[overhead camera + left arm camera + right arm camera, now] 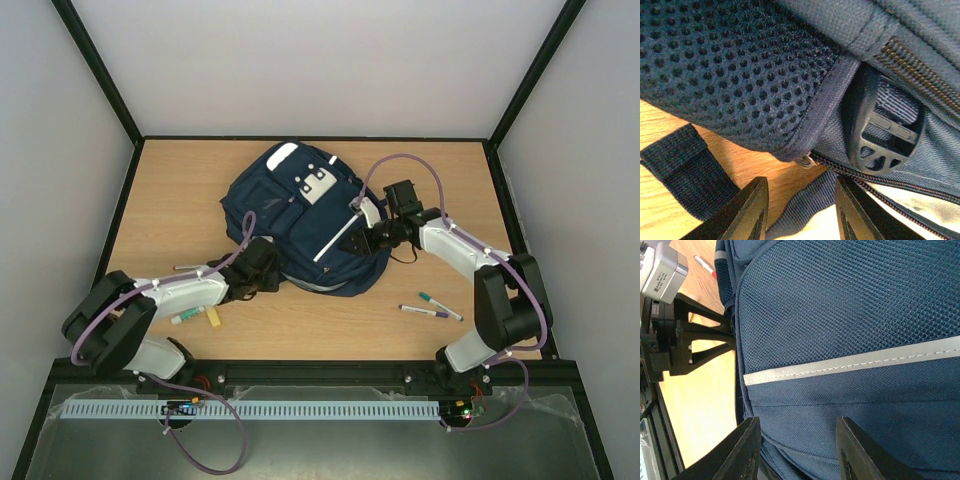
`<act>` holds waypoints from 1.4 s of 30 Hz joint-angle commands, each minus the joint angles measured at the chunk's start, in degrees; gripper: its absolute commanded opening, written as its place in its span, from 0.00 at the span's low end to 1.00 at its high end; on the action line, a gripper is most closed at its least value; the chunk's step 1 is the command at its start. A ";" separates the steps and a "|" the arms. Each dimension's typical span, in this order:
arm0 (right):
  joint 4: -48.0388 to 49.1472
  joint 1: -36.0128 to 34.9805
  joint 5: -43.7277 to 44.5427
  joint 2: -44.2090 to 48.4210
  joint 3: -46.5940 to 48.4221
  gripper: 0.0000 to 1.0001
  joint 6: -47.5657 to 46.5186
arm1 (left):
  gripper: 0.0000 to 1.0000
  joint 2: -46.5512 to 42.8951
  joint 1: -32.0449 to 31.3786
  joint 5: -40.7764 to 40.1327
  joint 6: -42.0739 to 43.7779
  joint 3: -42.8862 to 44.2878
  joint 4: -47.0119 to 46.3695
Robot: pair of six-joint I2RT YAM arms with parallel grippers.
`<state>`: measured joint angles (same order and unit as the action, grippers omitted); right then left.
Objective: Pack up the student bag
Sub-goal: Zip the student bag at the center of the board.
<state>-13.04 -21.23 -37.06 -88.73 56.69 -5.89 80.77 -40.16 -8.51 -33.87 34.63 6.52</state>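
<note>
The student bag [300,215] lies flat near the middle of the table [170,190], between the two claws. The left gripper [800,212] sits at its near-left corner, fingers spread fairly wide with nothing clamped. Just ahead of its tips are the bag's mesh padding [740,65], a zipper [920,75] and a dark plastic buckle [885,135], and a strap [685,170] lies off to its left. The right gripper [797,440] is over the bag's right side, fingers likewise parted, with a reflective stripe [850,365] just ahead of them. Whether its tips touch the fabric is hard to tell. Behind this claw, toward its arm's base, a green-capped marker [440,306] and a purple pen [425,311] lie on the wood
</note>
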 commanded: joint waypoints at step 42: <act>-2.98 -0.12 -1.50 -4.42 1.14 0.43 -1.49 | 0.03 8.41 0.24 -5.96 3.40 9.77 0.70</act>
<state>-13.43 -21.23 -37.26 -92.09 56.71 -6.66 93.27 -39.83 -12.34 -30.81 43.42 5.91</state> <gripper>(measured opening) 0.425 0.060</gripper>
